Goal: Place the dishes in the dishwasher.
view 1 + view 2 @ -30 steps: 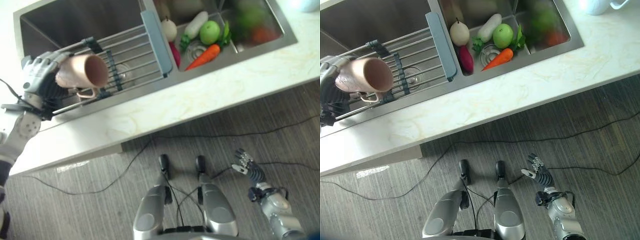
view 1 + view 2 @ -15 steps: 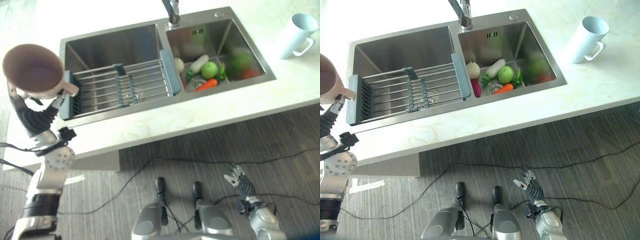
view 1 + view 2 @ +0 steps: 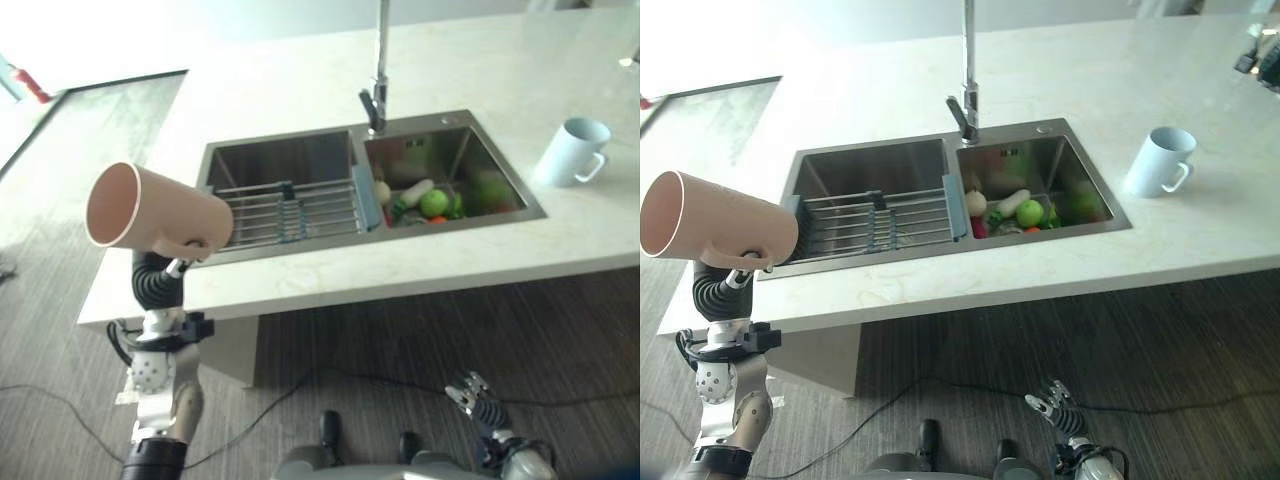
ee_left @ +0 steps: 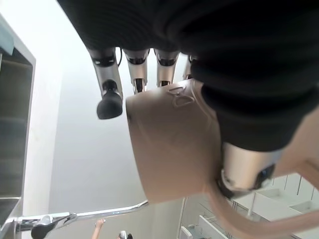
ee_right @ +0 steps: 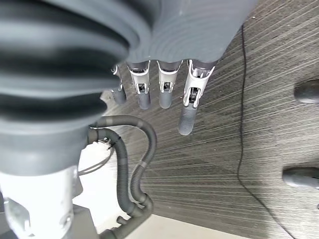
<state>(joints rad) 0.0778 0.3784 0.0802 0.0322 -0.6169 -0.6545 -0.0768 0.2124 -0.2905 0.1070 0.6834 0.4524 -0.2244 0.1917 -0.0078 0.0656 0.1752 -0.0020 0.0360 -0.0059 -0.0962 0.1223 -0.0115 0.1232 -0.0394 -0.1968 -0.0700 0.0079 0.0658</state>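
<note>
A pink mug (image 3: 155, 215) hangs in the air on its side, at the counter's left end, its mouth turned to the left. My left hand (image 4: 234, 74) is shut on the pink mug (image 4: 169, 144), fingers (image 4: 109, 92) along its wall and the thumb by the handle. In the eye views the mug hides most of that hand. My right hand (image 3: 475, 393) hangs low over the floor at the lower right, open, with straight fingers (image 5: 164, 84) and nothing in it.
A double sink (image 3: 330, 140) is set in the pale counter (image 3: 400, 275), with a wire rack (image 3: 290, 212) across the left basin and vegetables (image 3: 432, 202) in the right one. A tall faucet (image 3: 380, 60) stands behind. A light blue mug (image 3: 572, 152) stands on the counter at right.
The camera has pulled back and up, so more of the counter shows. My left hand has carried the pink mug off the rack and left, turning its mouth leftward. The right hand stays low.
</note>
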